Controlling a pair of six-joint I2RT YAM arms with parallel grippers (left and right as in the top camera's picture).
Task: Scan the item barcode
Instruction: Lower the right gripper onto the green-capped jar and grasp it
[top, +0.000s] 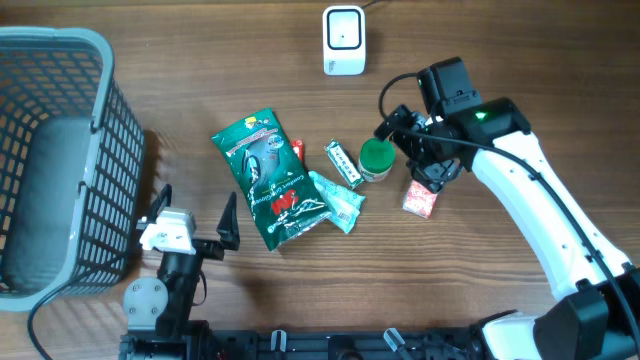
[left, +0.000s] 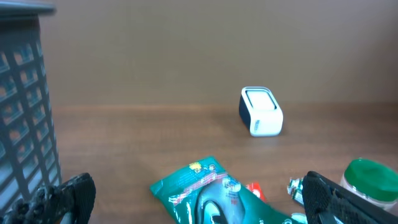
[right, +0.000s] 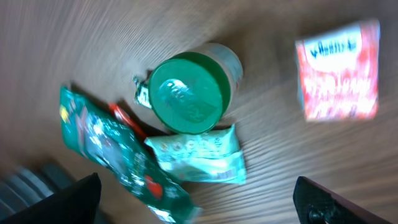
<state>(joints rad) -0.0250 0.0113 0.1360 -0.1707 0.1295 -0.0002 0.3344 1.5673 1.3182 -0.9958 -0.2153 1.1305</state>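
— Black fingertips (right: 62, 205) frame the bottom of the right wrist's view, spread wide with nothing between them. So the right gripper (top: 412, 148) is released and hovering over the jar (top: 376, 158)?

— Yes, it's empty. It hangs above the jar and isn't touching it, as far as I can tell. The left gripper (top: 195, 215) gapes too and holds nothing. It's well away from the jar, on the far side of the big green bag (top: 268, 178).

— And the jar is what gets scanned?

— That's my guess, since the open jaws hang over it. It stands upright with its green lid to the ceiling, so its long axis runs straight up from the table (top: 520, 40). No barcode shows, so it's probably on the side wall.

— What could spoil it?

— Crowding. A small bar packet (top: 343, 163) lies against the jar, and a teal packet (top: 335, 200) sits just beside it, seemingly touching. Fingers dropping this wide could catch either one and drag it, or tip the jar. The round wall might also slip or turn in the grip, which would leave the code facing away from the scanner (top: 343, 40).

— Where's that?

— Beyond the jar, well apart, toward the back of the table. A red packet (top: 420, 198) lies near the jar on the arm's side, and the basket (top: 115, 140) stands well off past the bag.
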